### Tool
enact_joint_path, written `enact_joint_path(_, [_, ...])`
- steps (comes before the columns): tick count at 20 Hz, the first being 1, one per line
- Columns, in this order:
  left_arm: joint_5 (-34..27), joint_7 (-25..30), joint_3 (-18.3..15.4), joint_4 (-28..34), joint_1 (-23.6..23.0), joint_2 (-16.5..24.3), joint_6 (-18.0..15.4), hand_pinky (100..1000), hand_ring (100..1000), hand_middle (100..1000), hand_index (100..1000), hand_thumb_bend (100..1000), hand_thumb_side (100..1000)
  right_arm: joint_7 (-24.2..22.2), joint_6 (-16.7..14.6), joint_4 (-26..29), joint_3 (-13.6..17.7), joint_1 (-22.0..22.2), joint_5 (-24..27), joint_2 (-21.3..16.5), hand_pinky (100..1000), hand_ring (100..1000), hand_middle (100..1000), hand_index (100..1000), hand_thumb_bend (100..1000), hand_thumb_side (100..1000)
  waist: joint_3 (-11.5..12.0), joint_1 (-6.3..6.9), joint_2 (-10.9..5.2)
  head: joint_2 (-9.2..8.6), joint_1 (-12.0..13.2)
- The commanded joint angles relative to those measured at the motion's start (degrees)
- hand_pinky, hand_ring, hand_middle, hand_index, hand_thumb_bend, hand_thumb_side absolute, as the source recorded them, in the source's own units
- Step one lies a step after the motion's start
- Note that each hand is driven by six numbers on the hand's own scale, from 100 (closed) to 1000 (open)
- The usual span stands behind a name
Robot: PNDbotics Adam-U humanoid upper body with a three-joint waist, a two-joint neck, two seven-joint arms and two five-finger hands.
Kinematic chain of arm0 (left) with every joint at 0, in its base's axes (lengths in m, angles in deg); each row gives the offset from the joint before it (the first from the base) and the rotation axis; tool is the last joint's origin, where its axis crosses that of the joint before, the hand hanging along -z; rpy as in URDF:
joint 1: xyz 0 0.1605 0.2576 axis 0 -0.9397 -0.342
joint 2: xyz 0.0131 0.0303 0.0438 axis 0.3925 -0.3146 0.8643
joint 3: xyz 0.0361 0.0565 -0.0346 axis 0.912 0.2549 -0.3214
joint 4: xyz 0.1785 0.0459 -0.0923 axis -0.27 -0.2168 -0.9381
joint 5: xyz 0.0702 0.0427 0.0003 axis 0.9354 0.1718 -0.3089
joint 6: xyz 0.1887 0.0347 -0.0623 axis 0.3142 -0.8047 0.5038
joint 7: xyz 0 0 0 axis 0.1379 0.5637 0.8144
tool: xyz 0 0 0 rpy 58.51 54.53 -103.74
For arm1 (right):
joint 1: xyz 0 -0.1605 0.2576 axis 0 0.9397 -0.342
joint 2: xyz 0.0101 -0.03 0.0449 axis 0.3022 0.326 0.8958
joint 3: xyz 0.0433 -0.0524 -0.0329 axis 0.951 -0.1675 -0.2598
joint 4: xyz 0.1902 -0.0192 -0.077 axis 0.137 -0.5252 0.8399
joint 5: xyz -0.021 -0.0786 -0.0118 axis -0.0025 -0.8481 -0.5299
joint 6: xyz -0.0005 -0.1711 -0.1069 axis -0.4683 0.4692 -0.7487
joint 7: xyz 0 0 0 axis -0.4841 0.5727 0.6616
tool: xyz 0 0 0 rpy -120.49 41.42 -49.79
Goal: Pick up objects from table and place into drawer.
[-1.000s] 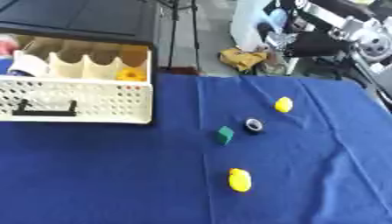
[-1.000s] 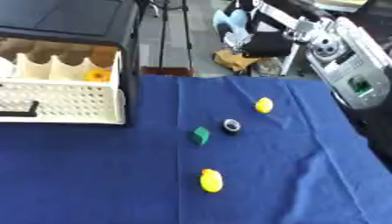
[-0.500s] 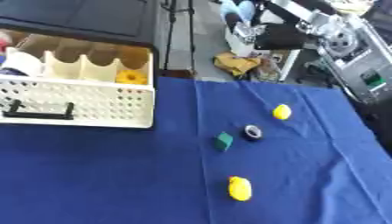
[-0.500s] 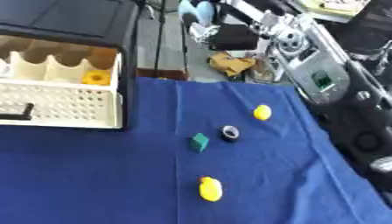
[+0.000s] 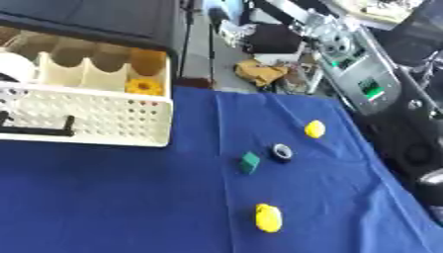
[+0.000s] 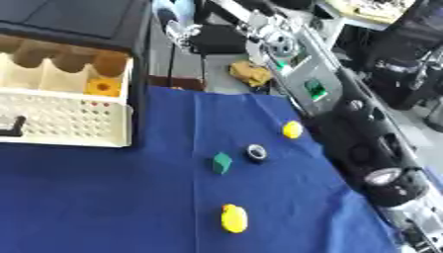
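Blue cloth: covers the tabltop [image 5: 112, 197], which carries every loose item.
Drawer: a cream perforated drawer [image 5: 86, 116] stands pulled out at the far left, with a black handle [image 5: 39, 131] on its front and dividers inside.
Inside the drawer: a yellow ring-shaped piece [image 5: 143, 87] sits in a right-hand compartment; something white [image 5: 16, 66] shows at the left edge.
Near yellow object: a yellow rounded object [image 5: 268, 217] lies on the cloth, nearest of the loose items.
Green block: a small green block [image 5: 250, 162] lies right of the drawer, well apart from it.
Dark ring: a small black-and-white ring [image 5: 282, 152] lies just beside the green block, on its right.
Far yellow object: a second yellow piece [image 5: 315, 129] lies farther off and to the right.
Right arm: the black and silver right arm [image 6: 346, 128] runs along the right side of the tabletop, above the cloth edge.
Fingers: neither hand's fingers can be made out in either view, so I cannot tell their state.
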Motion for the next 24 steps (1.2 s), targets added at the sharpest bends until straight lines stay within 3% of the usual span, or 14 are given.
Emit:
enact_joint_path(1, [0.7, 0.1, 0.0, 0.8, 0.4, -0.2, 0.1, 491, 755, 701, 932, 118, 1000, 0.7, 0.0, 0.6, 0.6, -1.5, 1.0, -1.1, 559, 785, 253, 735, 100, 702, 0.4, 0.37, -1.15, -1.25, -0.8])
enact_joint_path(9, [1.7, 0.2, 0.1, 0.8, 0.4, -1.2, 0.1, 487, 755, 701, 933, 114, 1000, 1.8, 0.4, 1.3, 0.4, -2.8, 4.2, -1.0, 561, 793, 246, 738, 100, 718, 3.4, -0.14, -0.19, -2.95, -3.5])
enact_joint_path(16, [3.5, -0.1, -0.1, 0.8, -0.5, -2.2, 0.0, 484, 755, 700, 933, 109, 1000, 1.4, 0.5, 0.7, 0.4, -2.8, 6.5, -1.4, 563, 798, 239, 738, 100, 726, 5.5, 0.02, 0.62, -3.07, -4.6])
enact_joint_path(24, [4.1, -0.2, -0.2, 0.8, -0.5, -2.8, 0.5, 483, 755, 700, 933, 108, 1000, 0.8, 0.1, 0.4, -0.6, -3.9, 5.7, -0.2, 562, 798, 237, 736, 100, 729, 6.4, -0.32, 0.96, -3.64, -6.8])
